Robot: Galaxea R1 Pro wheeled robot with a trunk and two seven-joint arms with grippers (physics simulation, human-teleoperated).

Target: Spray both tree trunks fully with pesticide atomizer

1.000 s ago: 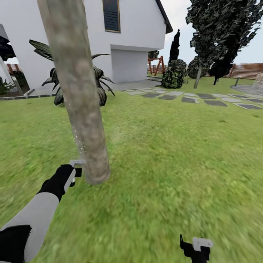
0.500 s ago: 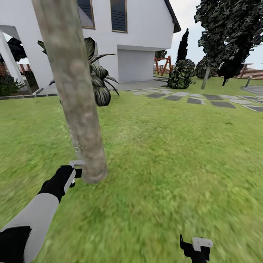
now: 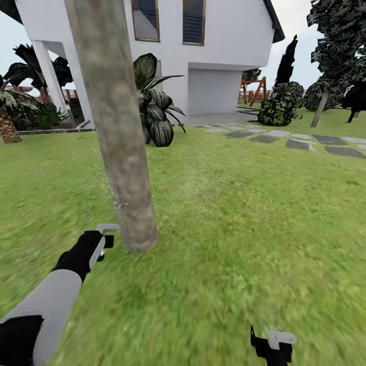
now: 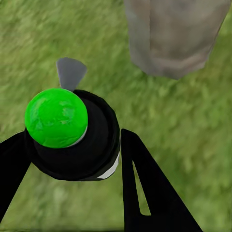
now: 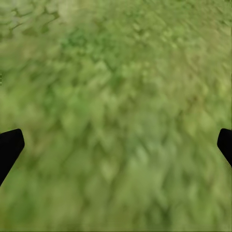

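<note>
Left gripper (image 4: 72, 159) jaws pinch the pesticide atomizer (image 4: 72, 133) by its rigid, probably light body beside the tree trunk (image 3: 119, 142); right gripper (image 5: 116, 145) jaws spread.

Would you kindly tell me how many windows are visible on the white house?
2: one window just right of the near tree trunk, the other window further right, above the garage recess. The trunk may hide more.

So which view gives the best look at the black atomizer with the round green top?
The left wrist view: the black atomizer with the round green top sits large between the left gripper's fingers. In the head view only a small grey part is discernible; the right wrist view looks at grass.
</note>
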